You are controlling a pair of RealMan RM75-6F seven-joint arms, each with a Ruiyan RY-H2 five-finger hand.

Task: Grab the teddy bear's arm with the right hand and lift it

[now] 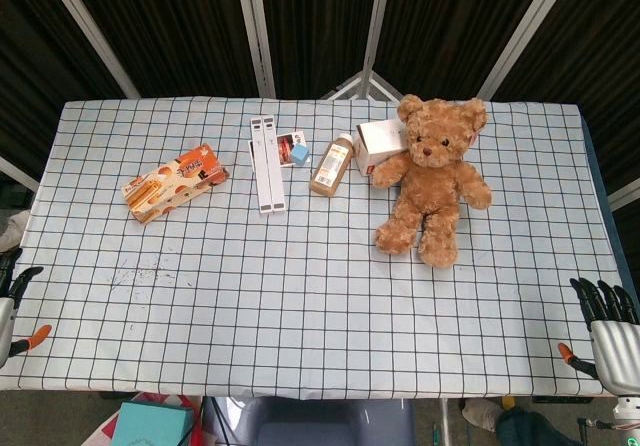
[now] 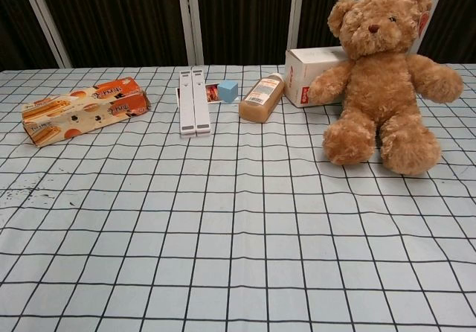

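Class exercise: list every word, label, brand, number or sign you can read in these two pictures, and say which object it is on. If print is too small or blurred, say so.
No text can be read with certainty.
orange snack box: brand lettering on the top face, too blurred to read.
white carton: small red mark on its side, illegible.
brown bottle: label print too small to read.
teddy bear: red tag by its ear, unreadable.
white strips: no text visible.
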